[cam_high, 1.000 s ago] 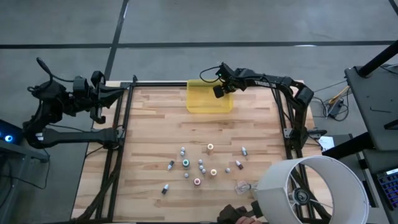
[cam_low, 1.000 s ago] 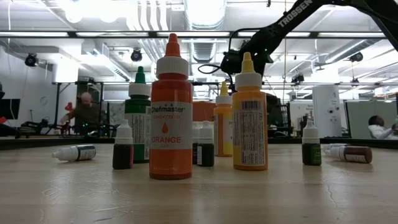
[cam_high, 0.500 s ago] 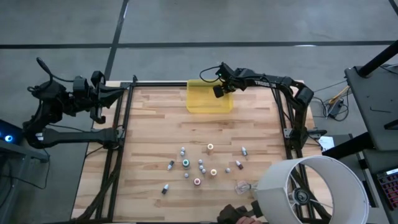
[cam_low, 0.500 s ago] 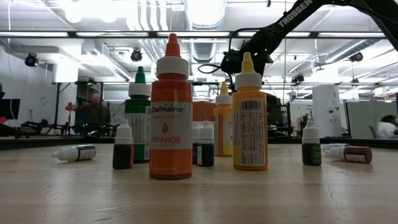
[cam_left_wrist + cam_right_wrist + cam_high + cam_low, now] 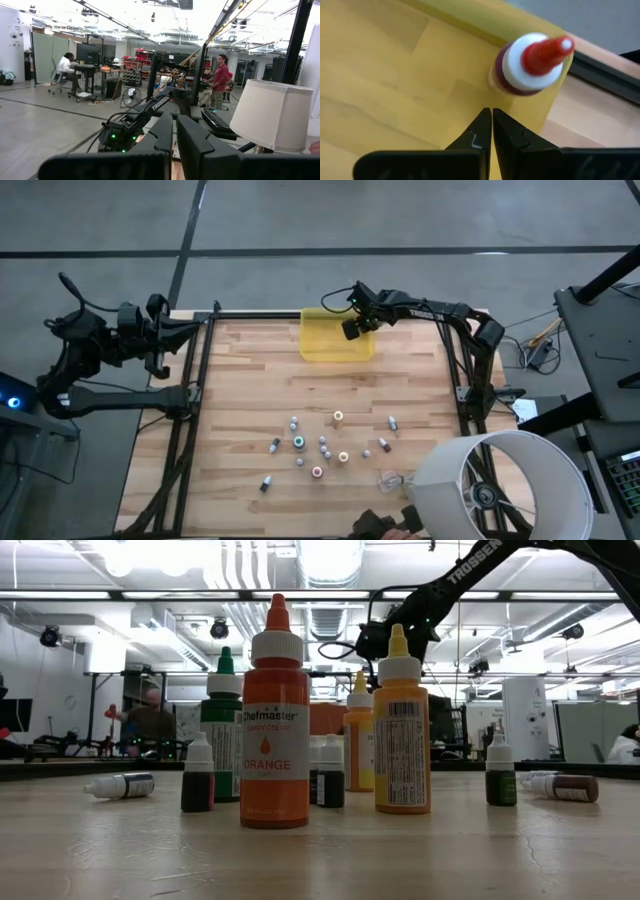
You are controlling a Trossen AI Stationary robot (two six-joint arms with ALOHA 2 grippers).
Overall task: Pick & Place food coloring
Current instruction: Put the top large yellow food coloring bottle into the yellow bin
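My right gripper (image 5: 491, 131) hangs over the yellow tray (image 5: 337, 348) at the bench's (image 5: 240, 395) far edge, jaws clenched on nothing. My left gripper (image 5: 172, 142) is parked off the bench's left side, jaws also pressed together, empty.

Food coloring bottles (image 5: 322, 446): most sit clustered on the near half of the bench, some upright, a few tipped over. One red-capped bottle (image 5: 532, 62) stands in the tray just beside its rim.

Handling, my guess: small plastic squeeze bottles, light, easy to knock over, smooth sides that could slip. Bodies likely give a little under pressure. Best grip is across the body just below the cap shoulder on upright ones; fallen ones across the body's middle. The tapered nozzle is a poor hold.

View differences: only the right wrist view shows the bottle in the tray; from above my arm hides it. The low view shows labels and sizes, such as an orange bottle (image 5: 275, 720) and a yellow bottle (image 5: 402, 730), unreadable from overhead. The high view gives layout only. The left wrist view shows the room, no bottles.
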